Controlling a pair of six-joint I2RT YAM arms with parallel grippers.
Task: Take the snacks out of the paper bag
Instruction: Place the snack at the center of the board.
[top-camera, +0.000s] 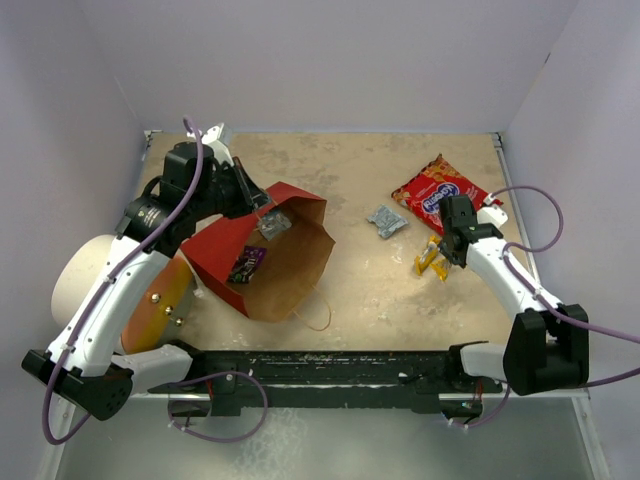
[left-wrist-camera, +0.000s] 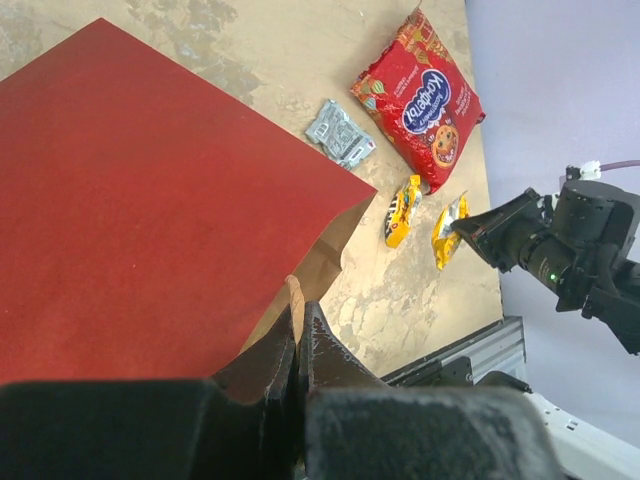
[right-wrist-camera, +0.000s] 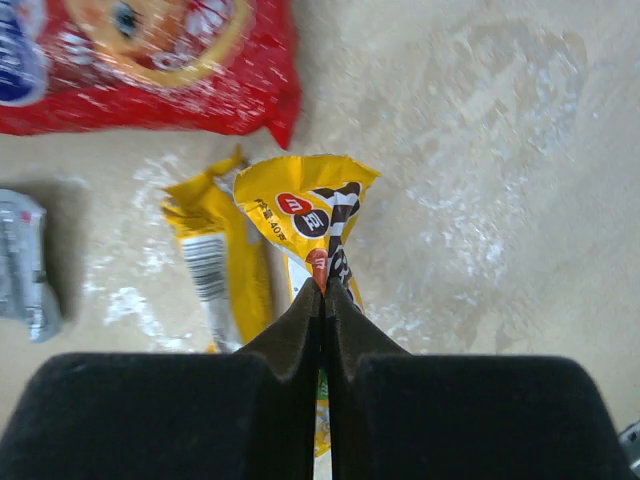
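so the paper bag (left-wrist-camera: 150, 200) is on its side left of centre with a purple packet (top-camera: 247, 263) inside, left gripper (left-wrist-camera: 298, 318) pinched shut on what looks like its rim, right gripper (right-wrist-camera: 322, 295) clamped on a yellow packet (right-wrist-camera: 300, 200) near the red cookie bag (top-camera: 438, 192)

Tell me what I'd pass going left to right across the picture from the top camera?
You'd pass: big white cylinder roll → red and brown paper bag → small silver-grey foil packet → two yellow foil packets.
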